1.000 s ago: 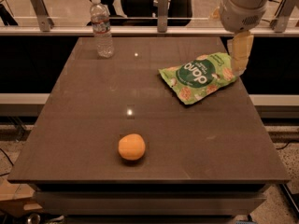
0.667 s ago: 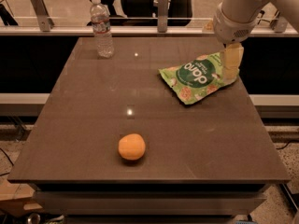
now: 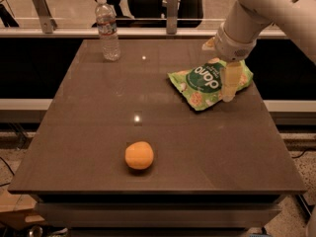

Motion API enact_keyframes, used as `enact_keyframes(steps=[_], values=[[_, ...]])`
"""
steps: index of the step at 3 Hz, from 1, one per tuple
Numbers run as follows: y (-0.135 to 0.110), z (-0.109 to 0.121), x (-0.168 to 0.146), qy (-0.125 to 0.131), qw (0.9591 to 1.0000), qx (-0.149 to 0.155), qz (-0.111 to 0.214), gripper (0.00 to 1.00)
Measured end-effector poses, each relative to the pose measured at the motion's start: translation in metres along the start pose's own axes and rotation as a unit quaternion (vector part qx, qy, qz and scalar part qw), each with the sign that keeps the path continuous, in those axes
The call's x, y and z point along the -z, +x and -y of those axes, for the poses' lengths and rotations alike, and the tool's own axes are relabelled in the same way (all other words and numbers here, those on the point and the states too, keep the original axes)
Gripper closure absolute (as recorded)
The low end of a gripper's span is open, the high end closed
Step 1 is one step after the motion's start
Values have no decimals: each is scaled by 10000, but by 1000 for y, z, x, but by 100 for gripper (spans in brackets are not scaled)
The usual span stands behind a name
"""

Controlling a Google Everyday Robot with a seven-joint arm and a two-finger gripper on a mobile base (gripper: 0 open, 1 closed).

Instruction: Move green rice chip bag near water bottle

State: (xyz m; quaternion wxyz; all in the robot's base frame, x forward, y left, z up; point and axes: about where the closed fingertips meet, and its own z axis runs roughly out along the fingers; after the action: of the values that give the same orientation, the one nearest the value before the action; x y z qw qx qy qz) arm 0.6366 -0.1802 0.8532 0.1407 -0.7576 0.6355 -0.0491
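**Chip bag lying well apart from the water bottle**

The green rice chip bag (image 3: 205, 83) is lying flat on the dark surface (image 3: 89, 132), well apart from the water bottle (image 3: 108, 29). Seen from the camera, it is sitting to the right of the bottle and somewhat nearer the front edge. Its dark green patch with white lettering is facing up. The gripper (image 3: 228, 94) is pointing downward over the side of the bag turned away from the bottle, overlapping the bag's edge. Whether it is touching the bag cannot be told, but it is wide open. The white arm (image 3: 261, 9) is reaching in from beyond the bag, farther still from the bottle. The bottle is standing upright, capped, near the back of the surface. A round orange fruit (image 3: 139, 155) is sitting well apart from the bottle, toward the front edge.
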Motion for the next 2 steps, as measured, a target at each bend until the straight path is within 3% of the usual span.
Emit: enact_keyframes(steps=[1, 2], values=[[-5, -6, -16, -176, 9998, 38, 101, 0], [-9, -14, -31, -369, 9991, 40, 193, 18]])
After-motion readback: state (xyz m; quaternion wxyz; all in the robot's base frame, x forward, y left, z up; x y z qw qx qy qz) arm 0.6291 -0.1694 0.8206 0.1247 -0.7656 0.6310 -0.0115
